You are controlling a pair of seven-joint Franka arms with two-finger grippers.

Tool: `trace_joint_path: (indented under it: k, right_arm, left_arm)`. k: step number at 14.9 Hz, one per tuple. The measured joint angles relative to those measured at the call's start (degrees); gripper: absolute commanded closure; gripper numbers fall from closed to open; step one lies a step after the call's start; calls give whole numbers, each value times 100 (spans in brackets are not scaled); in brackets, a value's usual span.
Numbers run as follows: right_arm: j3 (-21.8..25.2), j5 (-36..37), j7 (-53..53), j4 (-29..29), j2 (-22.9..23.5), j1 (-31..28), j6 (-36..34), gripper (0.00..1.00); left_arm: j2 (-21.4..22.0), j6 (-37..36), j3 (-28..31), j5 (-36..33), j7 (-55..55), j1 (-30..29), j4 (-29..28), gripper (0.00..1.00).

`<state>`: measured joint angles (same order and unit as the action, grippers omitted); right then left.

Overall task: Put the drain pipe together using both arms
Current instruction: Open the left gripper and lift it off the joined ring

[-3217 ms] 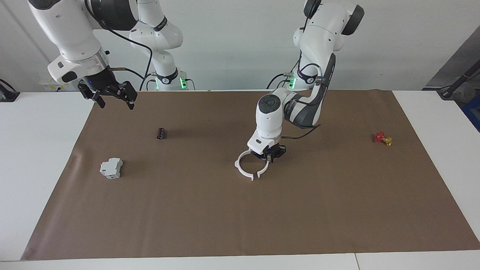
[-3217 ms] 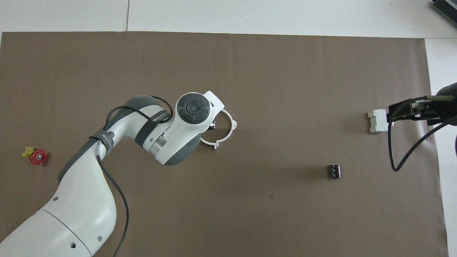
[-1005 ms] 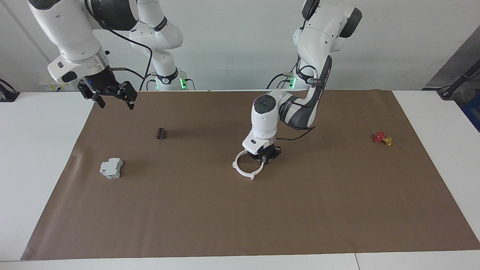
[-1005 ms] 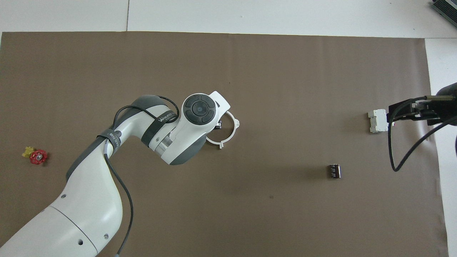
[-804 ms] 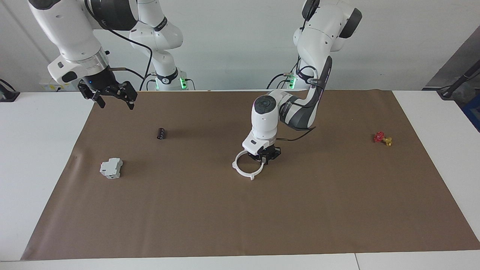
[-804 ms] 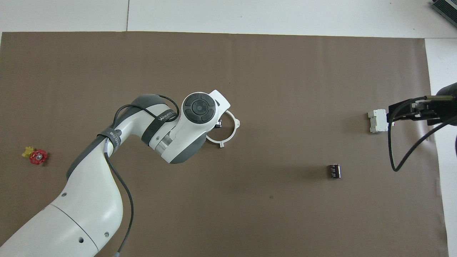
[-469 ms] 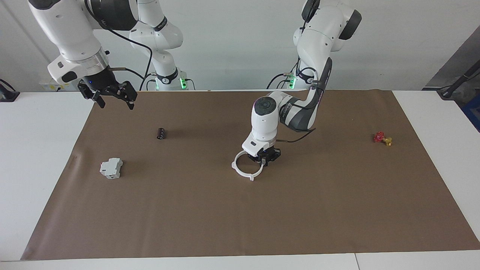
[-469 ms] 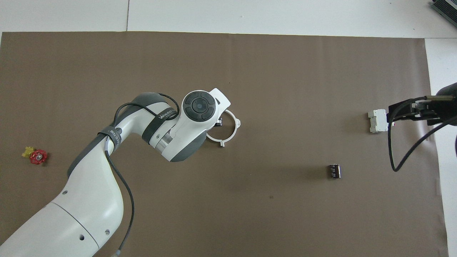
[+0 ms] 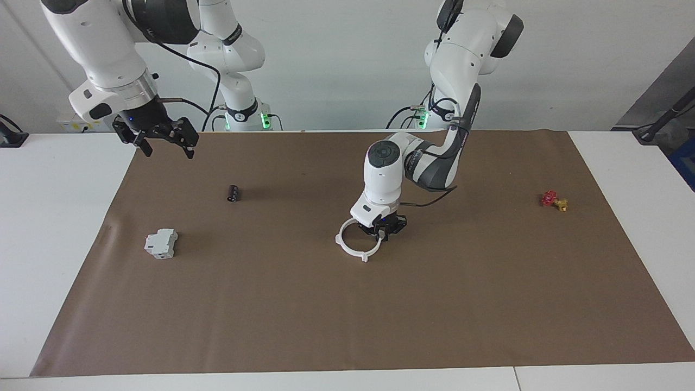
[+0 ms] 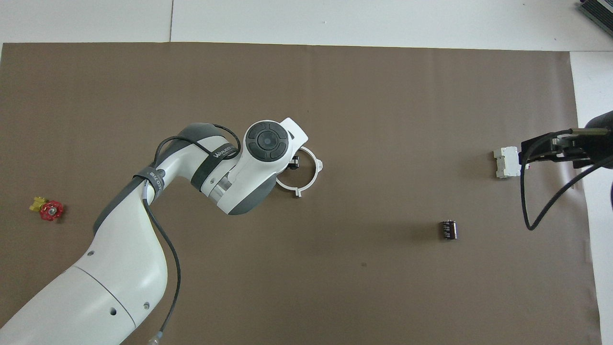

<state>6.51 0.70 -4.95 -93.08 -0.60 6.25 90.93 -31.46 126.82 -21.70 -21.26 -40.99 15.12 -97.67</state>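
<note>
Under the left gripper (image 9: 384,230), at the middle of the brown mat (image 9: 347,315), the drain pipe (image 9: 354,247) lies flat as one closed white ring. Its two half-circle pieces appear to meet end to end, with small tabs sticking out where they join, so the joining looks done or very nearly done. I cannot tell whether the tabs have fully locked. The ring is thin-walled, open in the centre and palm-like in proportion — light plastic by the look of it.

The left gripper is down low at the ring's edge on the side toward the robots. Whether its fingers are parted or clamped on the rim cannot be told. What seems left is for it to come free of the rim and lift clear.

The right gripper (image 9: 163,137) waits high in the air with its fingers spread and nothing between them — well apart from the ring, above the mat's edge at its own end.
</note>
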Motion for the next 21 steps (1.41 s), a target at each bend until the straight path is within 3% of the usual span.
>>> trace_joint_path:
  k: [7,16,21]
  right_arm:
    - [0,0,0,0,0,0,0,0]
    - [0,0,0,0,0,0,0,0]
    - [0,0,0,0,0,0,0,0]
  left_arm:
    - [22,-455,21,-61,19,-146,319,0]
    - [629,-1235,14,-57,43,-426,510,0]
    - [899,-1709,20,279,868,-914,620,0]
